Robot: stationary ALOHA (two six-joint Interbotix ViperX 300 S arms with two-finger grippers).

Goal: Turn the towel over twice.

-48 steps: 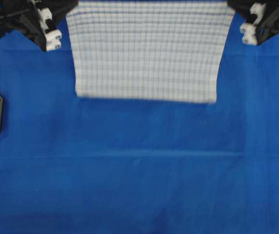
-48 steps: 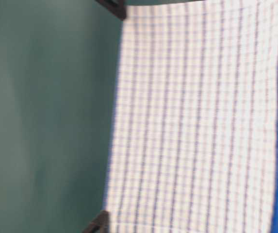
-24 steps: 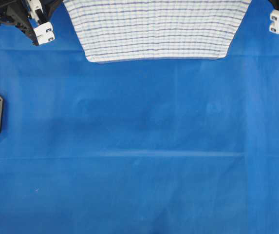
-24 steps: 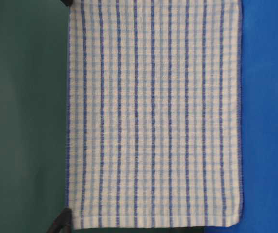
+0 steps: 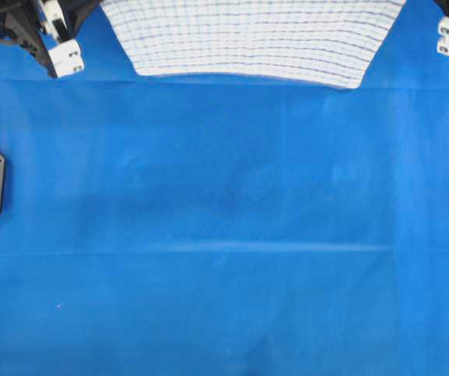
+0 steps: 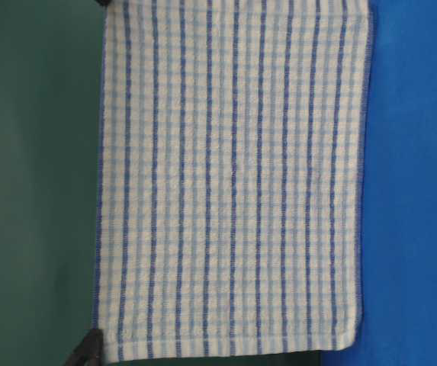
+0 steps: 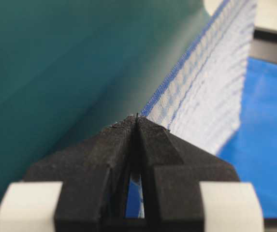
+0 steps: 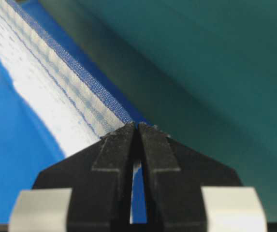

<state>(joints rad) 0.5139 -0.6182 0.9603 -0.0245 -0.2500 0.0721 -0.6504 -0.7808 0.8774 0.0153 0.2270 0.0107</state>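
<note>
Even, bright, glare-free light falls on the blue table cloth (image 5: pixel 224 235), a faint soft shadow lies under the towel (image 5: pixel 255 39), and both wrist views blur beyond the sharp fingertips.

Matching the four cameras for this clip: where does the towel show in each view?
Overhead: towel along the top edge, centred, hanging over the blue cloth.
Table-level: spread across the middle, hanging clear of the blue cloth.
Left wrist: its edge runs up and right from the left gripper, pinched between the fingers.
Right wrist: its edge runs up and left from the right gripper.
Shared landmark: the blue cloth.
</note>
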